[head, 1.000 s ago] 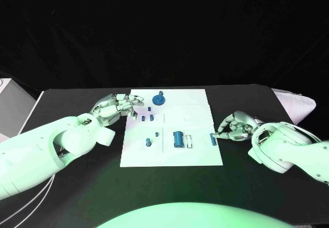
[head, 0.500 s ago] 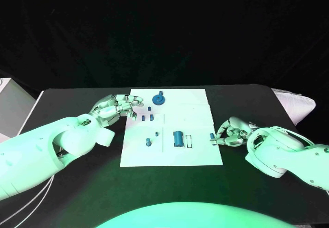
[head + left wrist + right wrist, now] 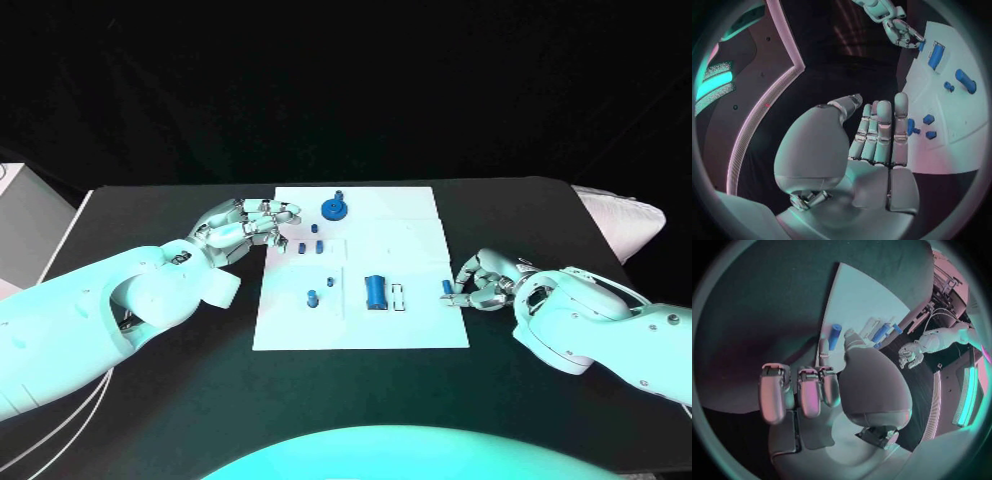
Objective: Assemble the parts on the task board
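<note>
In the head view, the task board (image 3: pixel 361 268) lies in the middle of the black table (image 3: pixel 144 210), and I take it as the landmark. The right hand (image 3: pixel 479 281) is at the board's right edge and reaches for a small blue peg (image 3: pixel 449 291) with its fingertips, just over that edge. One second ago this hand stood a little farther from the board's near corner, with more of the arm showing behind it; now the arm has turned in and the hand has drawn slightly toward the robot, while the peg stayed on the board at the edge. The left hand (image 3: pixel 248 222) rests at the board's far left corner, with fingers curled close to each other; it has not moved. On the board, the blue disc (image 3: pixel 335 209) near the far edge and the large blue cylinder (image 3: pixel 375 291) near the middle are where they were.

In the left wrist view, the left hand (image 3: pixel 873 145) has its fingers straight and side by side, reaching to the board's edge and holding nothing.

In the right wrist view, the right hand (image 3: pixel 811 390) has its fingers bent, and the peg (image 3: pixel 834 336) lies beyond them, at the board's edge.

I judge that the peg is not yet picked; the small turn seems to prepare its grasping.
</note>
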`<action>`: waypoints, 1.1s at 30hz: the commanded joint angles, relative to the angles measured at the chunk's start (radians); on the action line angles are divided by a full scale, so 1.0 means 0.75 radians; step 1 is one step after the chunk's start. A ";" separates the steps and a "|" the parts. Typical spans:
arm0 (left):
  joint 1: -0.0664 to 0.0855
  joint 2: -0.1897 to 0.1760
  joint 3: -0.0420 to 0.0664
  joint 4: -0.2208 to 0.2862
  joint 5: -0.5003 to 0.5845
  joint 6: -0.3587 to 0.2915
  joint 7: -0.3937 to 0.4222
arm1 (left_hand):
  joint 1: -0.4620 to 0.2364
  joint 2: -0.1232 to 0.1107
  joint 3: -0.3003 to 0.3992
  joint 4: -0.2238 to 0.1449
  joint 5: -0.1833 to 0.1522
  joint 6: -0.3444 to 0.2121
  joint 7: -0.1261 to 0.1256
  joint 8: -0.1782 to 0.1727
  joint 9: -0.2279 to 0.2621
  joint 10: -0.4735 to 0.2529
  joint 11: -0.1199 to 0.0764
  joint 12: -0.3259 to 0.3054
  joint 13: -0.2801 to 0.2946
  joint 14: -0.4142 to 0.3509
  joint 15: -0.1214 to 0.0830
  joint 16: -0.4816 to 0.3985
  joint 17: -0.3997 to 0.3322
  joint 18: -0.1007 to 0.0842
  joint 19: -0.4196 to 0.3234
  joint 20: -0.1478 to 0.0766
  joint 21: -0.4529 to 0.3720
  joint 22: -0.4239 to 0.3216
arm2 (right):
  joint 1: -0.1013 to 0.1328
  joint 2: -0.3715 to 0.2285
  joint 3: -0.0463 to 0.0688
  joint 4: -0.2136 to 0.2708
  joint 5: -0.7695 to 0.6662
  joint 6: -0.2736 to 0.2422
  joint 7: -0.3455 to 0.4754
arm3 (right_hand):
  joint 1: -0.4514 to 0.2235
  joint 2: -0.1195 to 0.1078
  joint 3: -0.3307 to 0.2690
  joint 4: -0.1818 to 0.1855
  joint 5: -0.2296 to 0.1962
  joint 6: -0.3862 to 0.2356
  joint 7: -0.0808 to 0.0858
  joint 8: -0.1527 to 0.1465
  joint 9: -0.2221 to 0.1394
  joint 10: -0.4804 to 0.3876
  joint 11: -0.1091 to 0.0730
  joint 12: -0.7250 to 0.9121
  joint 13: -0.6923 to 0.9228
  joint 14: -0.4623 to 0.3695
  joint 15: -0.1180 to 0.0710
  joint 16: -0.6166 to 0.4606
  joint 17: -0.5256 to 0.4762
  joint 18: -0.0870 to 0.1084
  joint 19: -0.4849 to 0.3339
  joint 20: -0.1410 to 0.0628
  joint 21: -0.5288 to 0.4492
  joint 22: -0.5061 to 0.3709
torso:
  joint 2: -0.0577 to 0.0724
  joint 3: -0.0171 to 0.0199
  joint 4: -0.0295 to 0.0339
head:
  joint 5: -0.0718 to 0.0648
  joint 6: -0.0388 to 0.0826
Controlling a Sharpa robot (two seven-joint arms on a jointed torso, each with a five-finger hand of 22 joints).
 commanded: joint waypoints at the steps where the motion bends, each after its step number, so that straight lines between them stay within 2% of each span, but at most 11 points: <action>1: -0.001 0.002 0.001 0.004 0.005 0.022 0.012 | -0.015 0.001 -0.001 0.010 0.002 0.004 0.001 -0.007 -0.002 0.003 0.003 -0.008 0.001 -0.005 0.009 -0.005 0.002 0.019 0.007 0.006 -0.007 -0.002 | -0.007 0.012 0.000 -0.012 -0.045 0.018 -0.011 | -0.011 0.003 -0.003 -0.001 0.007 0.011 -0.004 0.007 -0.001 0.104 -0.005 -0.007 0.311 0.139 -0.002 0.006 0.351 -0.021 0.104 0.003 -0.003 0.298 | 0.000 0.0011 0.0001 | 0.000 -0.002; 6: -0.001 0.002 0.001 0.004 0.004 0.022 0.008 | -0.015 0.001 -0.001 0.010 0.002 0.004 0.001 -0.007 -0.002 0.003 0.003 -0.008 0.001 -0.005 0.009 -0.005 0.002 0.019 0.007 0.006 -0.007 -0.002 | -0.015 0.032 -0.001 -0.025 -0.055 0.014 -0.013 | 0.021 0.020 0.019 -0.004 0.017 0.011 -0.007 0.005 0.000 0.105 -0.009 -0.006 0.311 0.139 -0.006 0.006 0.351 -0.021 0.105 -0.001 -0.003 0.298 | 0.000 0.0003 -0.0005 | 0.000 -0.004; 12: -0.001 0.001 0.001 0.006 0.002 0.020 0.002 | -0.016 0.002 -0.001 0.011 0.002 0.005 0.001 -0.007 -0.002 0.002 0.003 -0.009 0.002 -0.005 0.008 -0.005 0.002 0.019 0.007 0.006 -0.008 -0.002 | -0.019 0.046 -0.001 -0.034 -0.072 0.029 -0.021 | 0.113 0.039 0.076 -0.011 0.069 0.013 -0.012 -0.001 -0.003 0.104 -0.013 -0.009 0.310 0.139 -0.010 0.006 0.351 -0.022 0.106 -0.006 -0.001 0.300 | -0.001 -0.0007 0.0000 | 0.000 -0.007; 13: -0.001 0.001 0.001 0.007 0.000 0.019 0.000 | -0.016 0.002 -0.001 0.011 0.002 0.005 0.001 -0.007 -0.002 0.002 0.003 -0.009 0.002 -0.005 0.008 -0.005 0.002 0.019 0.007 0.006 -0.008 -0.002 | -0.019 0.047 -0.001 -0.035 -0.075 0.035 -0.022 | 0.137 0.039 0.091 -0.013 0.095 0.012 -0.013 -0.003 -0.004 0.104 -0.015 -0.009 0.310 0.139 -0.011 0.006 0.351 -0.021 0.106 -0.007 -0.003 0.300 | -0.001 -0.0008 0.0001 | 0.000 -0.008; 14: -0.001 0.001 0.001 0.008 -0.002 0.019 -0.001 | -0.014 0.004 0.001 0.011 0.003 0.005 0.001 -0.007 -0.002 0.001 0.003 -0.009 0.002 -0.005 0.008 -0.005 0.002 0.020 0.008 0.006 -0.009 -0.002 | -0.020 0.049 -0.001 -0.036 -0.077 0.040 -0.023 | 0.168 0.036 0.110 -0.020 0.102 0.012 -0.015 -0.007 -0.006 0.103 -0.016 -0.010 0.310 0.139 -0.013 0.006 0.351 -0.022 0.106 -0.008 -0.002 0.300 | -0.002 -0.0017 0.0005 | 0.000 -0.008; 16: -0.001 0.000 0.001 0.010 -0.004 0.019 -0.004 | -0.012 0.005 0.002 0.010 0.003 0.005 0.000 -0.007 -0.003 0.001 0.003 -0.009 0.002 -0.004 0.008 -0.005 0.002 0.020 0.008 0.006 -0.009 -0.002 | -0.020 0.053 -0.001 -0.037 -0.084 0.052 -0.024 | 0.214 0.020 0.156 -0.020 0.054 0.013 -0.013 -0.015 -0.012 0.102 -0.016 -0.012 0.309 0.139 -0.013 0.006 0.351 -0.021 0.105 -0.010 -0.005 0.300 | -0.002 -0.0021 -0.0006 | -0.001 -0.010; 17: -0.001 0.000 0.001 0.011 -0.005 0.020 -0.005 | -0.012 0.005 0.002 0.010 0.003 0.005 0.000 -0.007 -0.003 0.001 0.003 -0.009 0.002 -0.004 0.008 -0.005 0.002 0.020 0.008 0.006 -0.009 -0.002 | -0.020 0.054 -0.001 -0.037 -0.091 0.056 -0.024 | 0.240 0.012 0.176 -0.027 0.055 0.012 -0.014 -0.020 -0.015 0.101 -0.016 -0.014 0.308 0.139 -0.014 0.006 0.351 -0.021 0.105 -0.010 -0.005 0.300 | -0.002 -0.0027 -0.0006 | -0.001 -0.010; 20: -0.001 0.000 0.001 0.013 -0.007 0.021 -0.007 | -0.012 0.005 0.002 0.010 0.003 0.005 0.000 -0.007 -0.003 0.001 0.003 -0.009 0.002 -0.004 0.008 -0.005 0.002 0.020 0.008 0.006 -0.009 -0.002 | -0.020 0.059 -0.001 -0.036 -0.118 0.069 -0.026 | 0.301 -0.023 0.258 -0.034 0.117 0.025 -0.009 -0.034 -0.029 0.100 -0.012 -0.017 0.307 0.139 -0.011 0.006 0.351 -0.022 0.106 -0.009 -0.003 0.302 | -0.002 -0.0012 -0.0004 | -0.001 -0.010; 25: -0.001 -0.001 0.001 0.015 -0.039 0.020 -0.010 | -0.010 0.006 0.003 0.009 0.004 0.005 0.000 -0.007 -0.003 0.001 0.003 -0.009 0.002 -0.004 0.008 -0.005 0.002 0.020 0.008 0.006 -0.008 -0.002 | -0.020 0.067 -0.001 -0.035 -0.144 0.081 -0.028 | 0.325 -0.059 0.342 -0.033 0.164 0.038 -0.005 -0.047 -0.040 0.097 -0.010 -0.022 0.306 0.139 -0.008 0.006 0.351 -0.023 0.108 -0.007 0.002 0.304 | -0.003 -0.0019 0.0001 | -0.003 -0.008; 30: -0.001 -0.001 0.001 0.018 -0.055 0.024 -0.011 | -0.009 0.006 0.003 0.008 0.004 0.005 0.000 -0.007 -0.003 0.001 0.003 -0.009 0.002 -0.004 0.008 -0.005 0.002 0.020 0.009 0.006 -0.008 -0.002 | -0.020 0.075 -0.001 -0.033 -0.156 0.081 -0.029 | 0.309 -0.072 0.364 -0.023 0.179 0.039 -0.003 -0.051 -0.043 0.096 -0.008 -0.026 0.304 0.139 -0.007 0.006 0.351 -0.023 0.108 -0.005 0.001 0.305 | -0.002 -0.0013 -0.0003 | -0.002 -0.009; 33: -0.001 -0.002 0.001 0.018 -0.059 0.025 -0.011 | -0.009 0.006 0.003 0.008 0.004 0.005 0.000 -0.007 -0.003 0.001 0.003 -0.009 0.002 -0.004 0.008 -0.005 0.002 0.020 0.009 0.006 -0.008 -0.002 | -0.020 0.077 -0.001 -0.025 -0.152 0.063 -0.028 | 0.289 -0.082 0.396 -0.017 0.219 0.042 -0.004 -0.053 -0.043 0.096 -0.009 -0.025 0.305 0.139 -0.007 0.006 0.351 -0.023 0.108 -0.005 0.002 0.305 | -0.002 -0.0005 -0.0002 | -0.003 -0.007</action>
